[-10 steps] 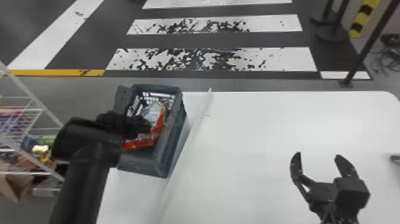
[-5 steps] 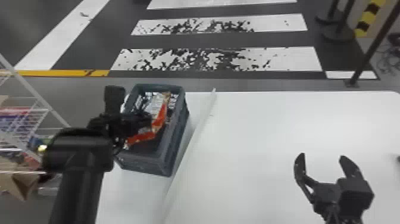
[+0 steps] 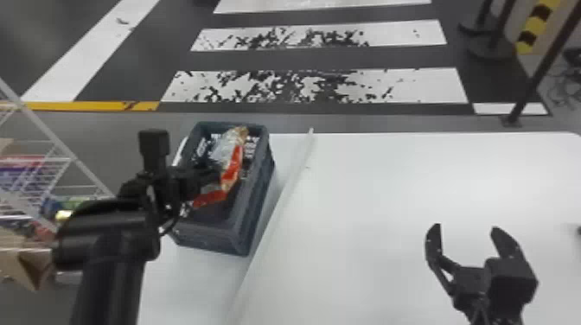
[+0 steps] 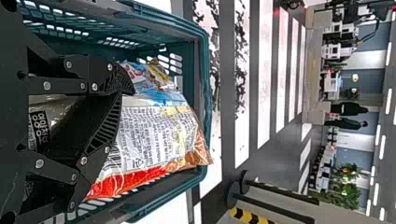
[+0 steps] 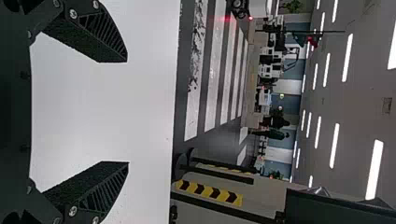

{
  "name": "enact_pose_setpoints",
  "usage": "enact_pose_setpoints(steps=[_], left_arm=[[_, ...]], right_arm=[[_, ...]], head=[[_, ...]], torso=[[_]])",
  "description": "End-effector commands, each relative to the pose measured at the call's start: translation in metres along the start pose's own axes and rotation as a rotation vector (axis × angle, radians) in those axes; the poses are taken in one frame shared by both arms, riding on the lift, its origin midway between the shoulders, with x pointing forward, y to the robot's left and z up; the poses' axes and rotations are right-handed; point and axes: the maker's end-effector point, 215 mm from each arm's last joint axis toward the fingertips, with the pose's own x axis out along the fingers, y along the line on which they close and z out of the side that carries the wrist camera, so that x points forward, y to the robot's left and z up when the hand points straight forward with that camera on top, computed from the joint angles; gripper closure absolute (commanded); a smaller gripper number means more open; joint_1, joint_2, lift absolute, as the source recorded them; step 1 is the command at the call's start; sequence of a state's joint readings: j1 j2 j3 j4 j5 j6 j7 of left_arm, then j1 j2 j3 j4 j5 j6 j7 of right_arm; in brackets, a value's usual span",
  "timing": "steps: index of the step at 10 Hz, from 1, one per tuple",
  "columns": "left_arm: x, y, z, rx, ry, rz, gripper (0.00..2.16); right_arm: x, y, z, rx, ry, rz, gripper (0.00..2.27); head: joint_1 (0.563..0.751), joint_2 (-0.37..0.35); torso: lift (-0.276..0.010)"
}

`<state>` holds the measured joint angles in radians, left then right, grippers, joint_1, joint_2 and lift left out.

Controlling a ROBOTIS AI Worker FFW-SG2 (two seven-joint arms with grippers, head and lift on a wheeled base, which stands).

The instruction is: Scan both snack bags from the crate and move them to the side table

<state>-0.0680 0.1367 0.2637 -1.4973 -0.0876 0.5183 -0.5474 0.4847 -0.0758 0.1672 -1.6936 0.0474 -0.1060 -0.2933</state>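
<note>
One printed snack bag is contained in the crate, its red-trimmed body directly behind the left gripper in the left wrist view. The bag's long axis is directed toward the crate's far wall, roughly along the reach of the fingers. These are closed at the tips against the bag; whether a fold is pinched cannot be told. A blue printed area, the top end of the same bag, is seen inside the crate. The left arm is clearly the nearer, so a straight lift out of the crate is judged to be called for, with snagging on the rim possible. The right gripper is placed well to the right of the crate, wide open and empty, over the white table. Floor stripes are seen beyond the crate, and a wire rack to its left.
</note>
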Motion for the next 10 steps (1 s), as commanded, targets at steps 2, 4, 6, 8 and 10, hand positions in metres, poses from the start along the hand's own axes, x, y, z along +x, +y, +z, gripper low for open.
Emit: enact_pose_setpoints(steps=[2, 4, 6, 8, 10], left_arm=[[-0.016, -0.012, 0.026, -0.005, -0.047, -0.013, 2.13], [-0.036, -0.022, 0.058, -0.005, -0.071, -0.019, 2.13], [-0.054, -0.043, 0.094, -0.020, -0.100, -0.039, 2.13], [-0.052, -0.078, 0.116, -0.017, -0.132, -0.072, 2.13], [-0.038, -0.119, 0.127, -0.003, -0.142, -0.117, 2.13]], right_arm=[[0.000, 0.002, -0.001, -0.007, 0.006, 0.000, 0.15], [-0.002, 0.001, 0.001, -0.008, 0.005, -0.003, 0.15], [-0.003, 0.000, 0.002, -0.010, 0.010, -0.006, 0.15], [-0.006, -0.006, 0.005, -0.019, 0.011, -0.020, 0.15], [-0.008, -0.018, 0.006, -0.025, 0.011, -0.040, 0.15]], head=[[0.695, 0.144], [0.695, 0.137], [0.695, 0.130], [0.695, 0.104], [0.695, 0.061]], torso=[[-0.029], [-0.029], [-0.029], [-0.029], [-0.029]])
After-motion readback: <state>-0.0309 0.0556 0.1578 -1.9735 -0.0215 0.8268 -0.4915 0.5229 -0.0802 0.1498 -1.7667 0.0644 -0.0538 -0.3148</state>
